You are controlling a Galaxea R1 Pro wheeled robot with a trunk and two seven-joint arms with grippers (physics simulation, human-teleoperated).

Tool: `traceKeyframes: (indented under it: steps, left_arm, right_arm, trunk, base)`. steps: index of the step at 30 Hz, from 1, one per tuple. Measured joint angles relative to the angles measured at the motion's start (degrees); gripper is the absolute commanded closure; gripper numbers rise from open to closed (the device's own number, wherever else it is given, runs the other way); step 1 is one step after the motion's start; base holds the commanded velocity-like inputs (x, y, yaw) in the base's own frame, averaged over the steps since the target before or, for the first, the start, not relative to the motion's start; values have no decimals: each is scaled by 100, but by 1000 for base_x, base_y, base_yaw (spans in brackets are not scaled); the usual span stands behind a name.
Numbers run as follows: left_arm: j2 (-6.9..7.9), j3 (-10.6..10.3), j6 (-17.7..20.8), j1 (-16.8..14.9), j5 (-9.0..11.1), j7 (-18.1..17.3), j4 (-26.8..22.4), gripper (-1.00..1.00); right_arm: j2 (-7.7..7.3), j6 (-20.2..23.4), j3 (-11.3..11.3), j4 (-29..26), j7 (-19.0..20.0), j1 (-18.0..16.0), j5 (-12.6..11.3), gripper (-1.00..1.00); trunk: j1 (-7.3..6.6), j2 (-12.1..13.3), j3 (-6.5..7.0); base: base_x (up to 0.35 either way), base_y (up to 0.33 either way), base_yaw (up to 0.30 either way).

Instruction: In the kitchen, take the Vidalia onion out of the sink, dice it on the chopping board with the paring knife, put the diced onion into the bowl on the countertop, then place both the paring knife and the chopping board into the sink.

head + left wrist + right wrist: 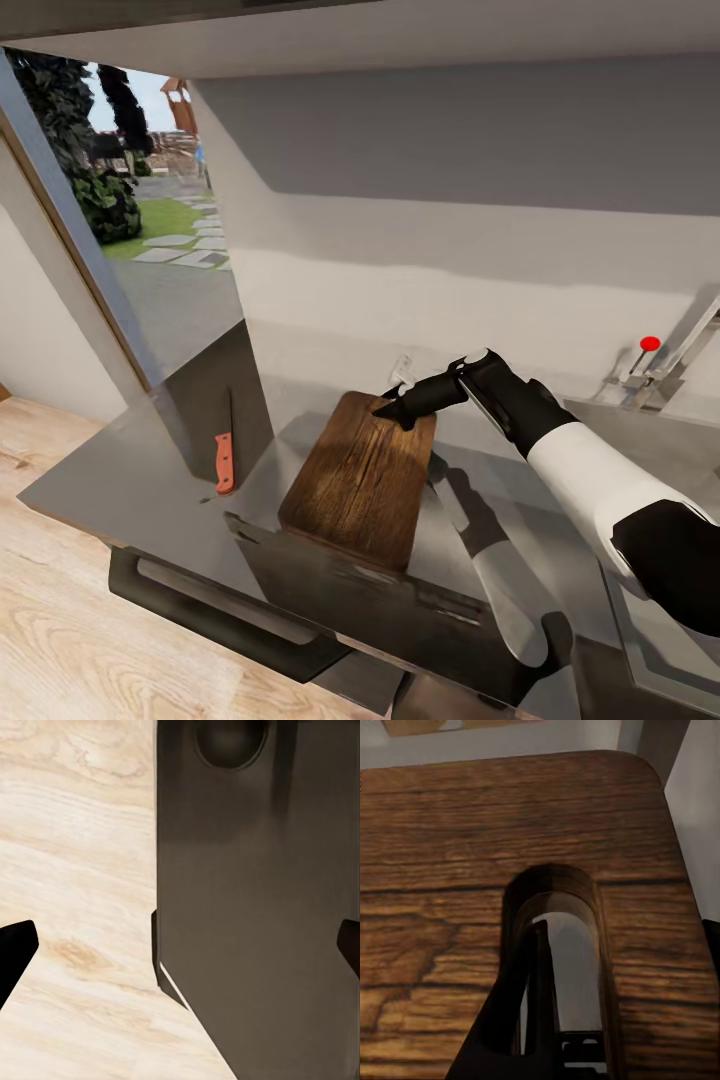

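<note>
Chopping board (362, 480) on countertop (120, 480), right end effector (398, 405) clamped on its far slotted end, paring knife (225, 455) well left.

The chopping board (362, 482) is dark brown wood with a strong streaked grain, matt, its handle slot (556, 945) smooth-edged. The countertop (130, 480) is grey, smooth and glossy enough to mirror the paring knife (225, 452), whose handle looks like matt red plastic. The floor (75, 870) is pale matt wood planking, the faucet (670, 365) shiny metal.
</note>
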Motion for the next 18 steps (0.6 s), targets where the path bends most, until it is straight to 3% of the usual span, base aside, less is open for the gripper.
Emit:
traceKeyframes:
  steps: [7,18]
  left_arm:
    - [-13,9,-10,-1,-1,-8,-74,-100]
    - [-233,11,-46,-7,-1,-25,-404,-100]
  right_arm:
    - [-6,-1,0,0,3,2,-19,100]
    - [-12,-3,-6,5,4,2,-18,100]
  trunk:
    - [0,0,0]
    - [0,0,0]
  base:
    - [0,0,0]
    - [0,0,0]
